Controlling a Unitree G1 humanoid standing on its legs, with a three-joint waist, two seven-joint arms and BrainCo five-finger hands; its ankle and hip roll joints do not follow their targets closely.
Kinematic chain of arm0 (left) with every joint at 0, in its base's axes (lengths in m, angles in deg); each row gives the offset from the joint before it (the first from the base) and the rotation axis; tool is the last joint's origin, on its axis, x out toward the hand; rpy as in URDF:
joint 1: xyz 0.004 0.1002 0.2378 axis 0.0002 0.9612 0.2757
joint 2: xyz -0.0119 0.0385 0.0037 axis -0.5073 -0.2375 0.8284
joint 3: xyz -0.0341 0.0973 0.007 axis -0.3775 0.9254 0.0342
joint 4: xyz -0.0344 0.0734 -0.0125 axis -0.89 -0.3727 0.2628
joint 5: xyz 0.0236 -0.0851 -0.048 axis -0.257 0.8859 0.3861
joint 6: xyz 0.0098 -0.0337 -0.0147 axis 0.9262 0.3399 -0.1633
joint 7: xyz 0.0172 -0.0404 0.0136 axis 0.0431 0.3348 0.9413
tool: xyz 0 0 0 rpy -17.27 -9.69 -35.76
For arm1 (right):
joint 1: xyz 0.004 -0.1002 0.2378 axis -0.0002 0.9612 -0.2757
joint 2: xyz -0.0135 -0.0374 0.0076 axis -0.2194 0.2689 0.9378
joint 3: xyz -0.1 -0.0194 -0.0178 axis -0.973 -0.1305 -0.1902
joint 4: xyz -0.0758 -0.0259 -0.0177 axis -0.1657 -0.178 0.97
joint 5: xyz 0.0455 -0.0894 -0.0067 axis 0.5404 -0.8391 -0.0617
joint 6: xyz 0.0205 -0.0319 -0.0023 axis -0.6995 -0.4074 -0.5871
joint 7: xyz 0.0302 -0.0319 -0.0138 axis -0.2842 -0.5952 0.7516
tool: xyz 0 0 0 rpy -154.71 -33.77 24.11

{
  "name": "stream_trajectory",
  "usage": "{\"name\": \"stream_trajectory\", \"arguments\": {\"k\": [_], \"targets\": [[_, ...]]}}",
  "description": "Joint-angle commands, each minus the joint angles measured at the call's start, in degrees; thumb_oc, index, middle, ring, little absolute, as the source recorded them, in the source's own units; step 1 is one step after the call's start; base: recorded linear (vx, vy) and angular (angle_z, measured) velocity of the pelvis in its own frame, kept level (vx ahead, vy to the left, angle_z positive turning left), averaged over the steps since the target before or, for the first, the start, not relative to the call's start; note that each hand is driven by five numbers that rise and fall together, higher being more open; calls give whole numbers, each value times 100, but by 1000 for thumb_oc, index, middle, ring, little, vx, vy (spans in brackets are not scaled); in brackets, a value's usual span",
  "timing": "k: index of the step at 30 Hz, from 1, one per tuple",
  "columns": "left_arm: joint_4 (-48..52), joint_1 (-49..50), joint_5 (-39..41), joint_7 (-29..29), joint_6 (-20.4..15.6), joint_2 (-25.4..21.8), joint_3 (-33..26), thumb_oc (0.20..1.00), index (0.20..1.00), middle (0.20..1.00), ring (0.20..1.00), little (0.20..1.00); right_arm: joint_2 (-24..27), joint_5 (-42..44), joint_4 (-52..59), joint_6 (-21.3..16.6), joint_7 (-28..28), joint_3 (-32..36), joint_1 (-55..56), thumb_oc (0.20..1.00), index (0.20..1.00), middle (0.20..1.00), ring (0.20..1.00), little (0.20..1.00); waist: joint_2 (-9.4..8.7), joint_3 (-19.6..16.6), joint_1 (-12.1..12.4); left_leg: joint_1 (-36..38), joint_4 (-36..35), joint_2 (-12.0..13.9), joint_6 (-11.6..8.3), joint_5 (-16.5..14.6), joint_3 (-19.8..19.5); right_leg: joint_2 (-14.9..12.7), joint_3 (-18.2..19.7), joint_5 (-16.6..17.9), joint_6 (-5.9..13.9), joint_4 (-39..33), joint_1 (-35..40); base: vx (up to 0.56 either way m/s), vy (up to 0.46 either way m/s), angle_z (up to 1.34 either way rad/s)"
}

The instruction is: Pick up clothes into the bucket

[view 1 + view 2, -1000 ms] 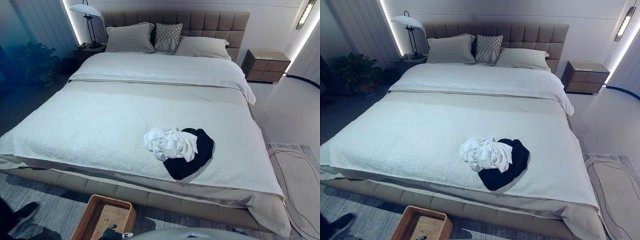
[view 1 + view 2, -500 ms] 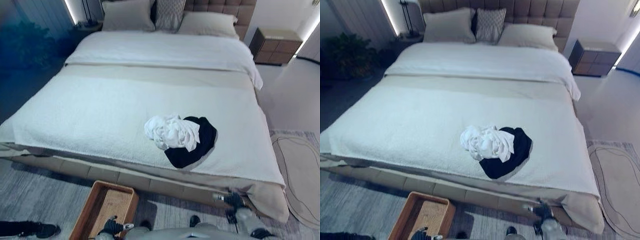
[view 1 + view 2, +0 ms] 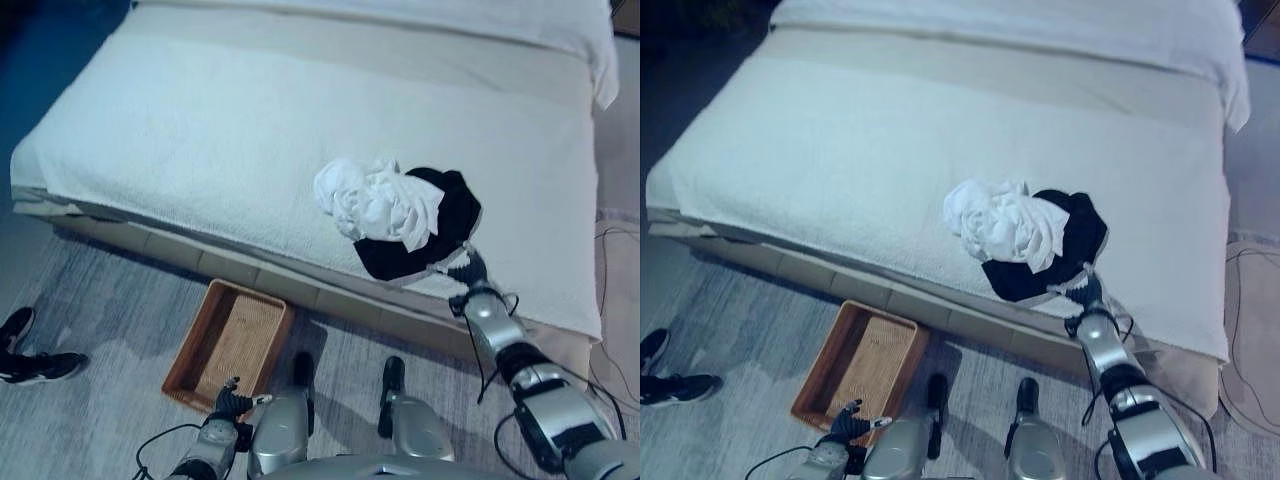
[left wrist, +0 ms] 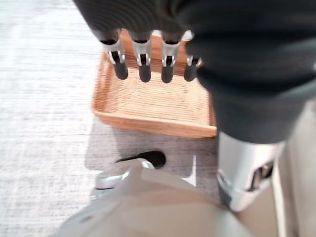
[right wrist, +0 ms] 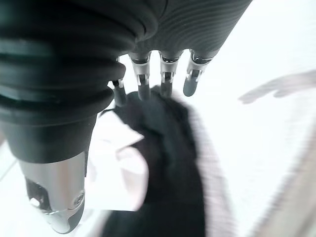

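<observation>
Crumpled white garment point(image 3: 378, 200) lies partly atop black garment point(image 3: 440, 225) near the bed's point(image 3: 200, 150) foot edge; shallow rectangular woven bucket point(image 3: 228, 343), empty, sits on floor point(image 3: 90, 300) beside bed.

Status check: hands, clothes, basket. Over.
Right robot hand open at the black garment's near edge, no grip yet. Left robot hand open, low by wicker basket. White garment on the black one, on bed. Nothing blocking.

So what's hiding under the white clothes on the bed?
A black garment lies partly under the crumpled white clothes, sticking out toward the bed's near edge, close to the right hand. Whatever else sits beneath the white pile is covered.
</observation>
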Motion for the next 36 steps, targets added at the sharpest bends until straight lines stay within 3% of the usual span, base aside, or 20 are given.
{"name": "stream_trajectory", "arguments": {"k": [1, 6, 10, 20, 21, 23, 24, 29, 36], "targets": [[64, 27, 188, 182, -46, 120, 355, 1000, 1000, 1000, 1000, 1000, 281, -276, 375, -180, 467, -226, -288, 1000, 1000, 1000, 1000, 1000, -206, -36, 80, -305, 547, -326, 201, -306, -159, -254, 57, -519, 103, 866, -58, -42, 35, 19], [186, -168, 312, 298, -136, 119, 565, 1000, 1000, 1000, 1000, 1000, 675, -862, 5, 24, 727, -680, -1241, 1000, 1000, 1000, 1000, 1000, -175, 268, 218, -649, 813, -431, 204, -330, -357, -438, -88, -606, 89, 1212, -293, -41, 8, 31], [248, -381, 372, 352, -166, 103, 734, 1000, 1000, 1000, 1000, 1000, 955, -1373, -730, 267, 596, -1269, -1952, 1000, 1000, 1000, 1000, 1000, -175, 426, 322, -846, 885, -496, 187, -283, -516, -534, -231, -625, 80, 1315, -401, -30, -18, 29], [450, -876, 599, 321, -187, 105, 1061, 1000, 1000, 1000, 1000, 1000, 1006, -1529, -1956, 519, 291, -1719, -2647, 1000, 1000, 1000, 1000, 1000, -56, 650, 503, -1251, 1003, -667, 194, -186, -870, -750, -522, -741, 35, 1672, -644, -13, -29, 27], [488, -938, 634, 326, -171, 117, 1103, 1000, 1000, 1000, 1000, 1000, 1023, -1485, -2037, 551, 282, -1698, -2687, 523, 523, 523, 523, 523, -27, 650, 524, -1309, 999, -703, 199, -163, -920, -796, -566, -758, 23, 1729, -701, 6, -28, 31], [498, -1007, 656, 326, -170, 144, 1155, 1000, 1000, 1000, 1000, 1000, 1042, -1460, -2112, 561, 287, -1680, -2713, 278, 278, 278, 278, 278, -3, 650, 542, -1342, 980, -726, 201, -138, -983, -831, -625, -763, 20, 1744, -712, 11, -22, 24], [504, -1016, 664, 325, -170, 149, 1156, 1000, 1000, 1000, 1000, 1000, 1044, -1451, -2096, 565, 292, -1683, -2733, 222, 222, 222, 222, 222, 1, 650, 537, -1349, 979, -732, 200, -132, -997, -844, -633, -762, 22, 1754, -715, 13, -10, 11], [439, -1043, 634, 342, -153, 161, 1132, 1000, 1000, 1000, 1000, 1000, 1018, -1282, -1980, 508, 350, -1598, -2794, 200, 200, 200, 200, 200, -64, 650, 482, -1260, 973, -699, 202, -159, -961, -835, -585, -743, 38, 1679, -641, 15, 12, 6], [378, -818, 568, 356, -130, 25, 830, 1000, 1000, 1000, 1000, 1000, 1063, -914, -949, 359, 451, -1494, -2771, 200, 200, 200, 200, 200, -332, 388, 276, -869, 820, -465, 170, -256, -564, -621, -221, -568, 95, 1247, -478, 23, 44, -19]]}}
